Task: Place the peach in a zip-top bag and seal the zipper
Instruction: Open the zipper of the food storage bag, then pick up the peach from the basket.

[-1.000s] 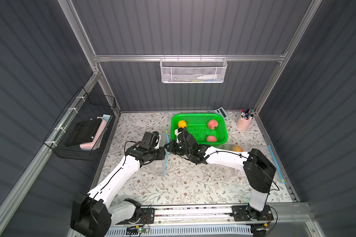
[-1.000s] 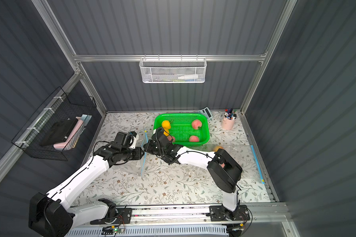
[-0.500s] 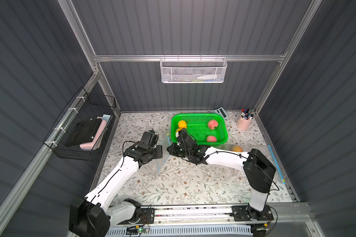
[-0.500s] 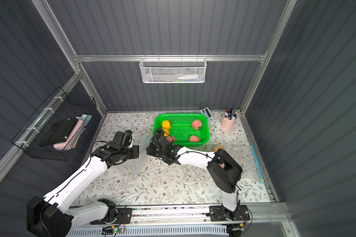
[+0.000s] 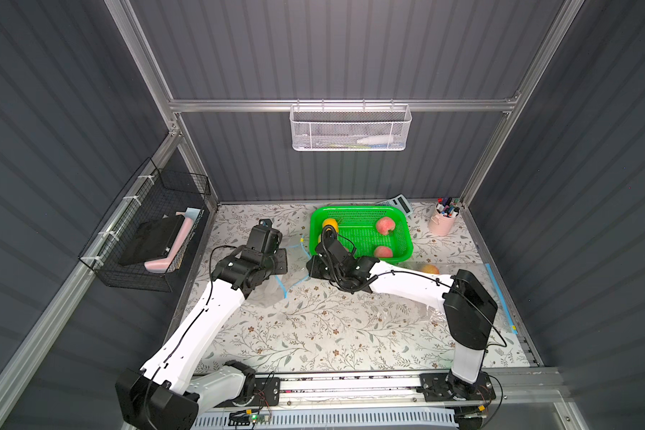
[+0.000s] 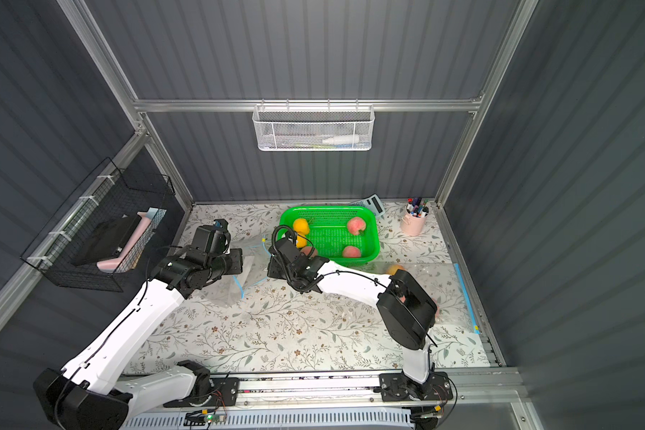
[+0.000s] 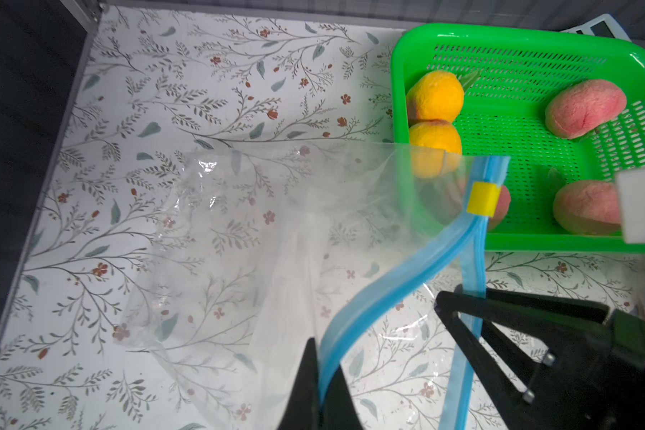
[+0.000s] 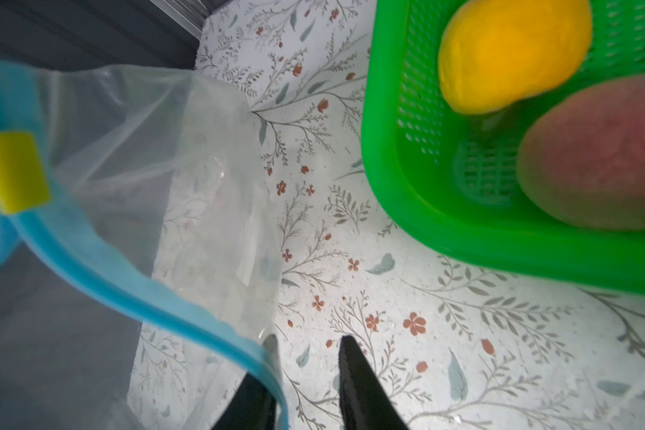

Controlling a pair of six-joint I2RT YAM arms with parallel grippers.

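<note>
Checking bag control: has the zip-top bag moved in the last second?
Yes. The zip-top bag has swung leftward in both top views, away from the green basket.

Dark ribbed walls (image 5: 332, 48), alu frame (image 5: 343, 105), floral tabletop (image 5: 332, 335), even light.

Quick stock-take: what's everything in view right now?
zip-top bag: 1, clear, blue zipper, yellow slider, between the grippers
second bag: 1, clear, blue zipper, right side of table, fruit inside
basket: 1, green, back of table
pink peaches: 3, in basket
yellow fruit: 2, in basket
calculator: 1, grey, behind basket
pen cup: 1, pink, back right corner
mesh basket: 1, white, back wall
wire basket: 1, black, left wall
left gripper: 1, black, fingers shut on zip-top bag's zipper
right gripper: 1, black, fingers open beside zipper
</note>
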